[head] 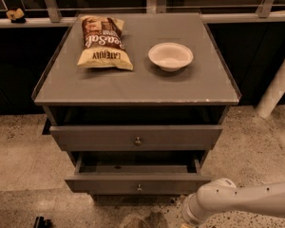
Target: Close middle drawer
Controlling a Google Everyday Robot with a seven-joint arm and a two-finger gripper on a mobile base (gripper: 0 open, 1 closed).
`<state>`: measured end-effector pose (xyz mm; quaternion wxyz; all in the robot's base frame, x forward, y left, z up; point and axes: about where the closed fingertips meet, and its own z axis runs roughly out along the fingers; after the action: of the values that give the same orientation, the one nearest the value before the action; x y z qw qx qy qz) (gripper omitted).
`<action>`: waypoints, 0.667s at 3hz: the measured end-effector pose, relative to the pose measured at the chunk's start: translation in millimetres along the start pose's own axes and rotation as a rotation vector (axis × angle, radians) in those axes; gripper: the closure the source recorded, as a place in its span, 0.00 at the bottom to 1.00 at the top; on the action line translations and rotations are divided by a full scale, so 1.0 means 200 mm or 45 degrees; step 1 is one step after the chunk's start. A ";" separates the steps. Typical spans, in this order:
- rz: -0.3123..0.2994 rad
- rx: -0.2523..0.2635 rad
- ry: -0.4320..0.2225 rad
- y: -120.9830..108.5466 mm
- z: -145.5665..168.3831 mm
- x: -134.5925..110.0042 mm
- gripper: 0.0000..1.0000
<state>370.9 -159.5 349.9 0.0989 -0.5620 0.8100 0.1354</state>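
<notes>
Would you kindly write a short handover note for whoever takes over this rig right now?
Hand: low at the bottom edge of the view, just in front of the middle drawer, below its right part; contact cannot be told.
Middle drawer: partly out, inside showing.
Done: not yet closed.
Left: push its front in until flush.
Note: the top drawer is ajar too, but not part of the job.

Our white arm point(249, 201) stretched from the lower right edge toward the left, low in the view and nearly level, ending in a rounded wrist point(199, 210). Our gripper point(145, 221) sat just left of that wrist, at the bottom edge and partly cut off.
</notes>
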 end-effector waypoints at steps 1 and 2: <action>0.026 0.001 -0.021 -0.07 0.04 0.02 0.00; 0.036 0.007 -0.052 -0.22 0.13 -0.01 0.00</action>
<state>413.3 -163.0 321.9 0.1150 -0.5475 0.8159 0.1461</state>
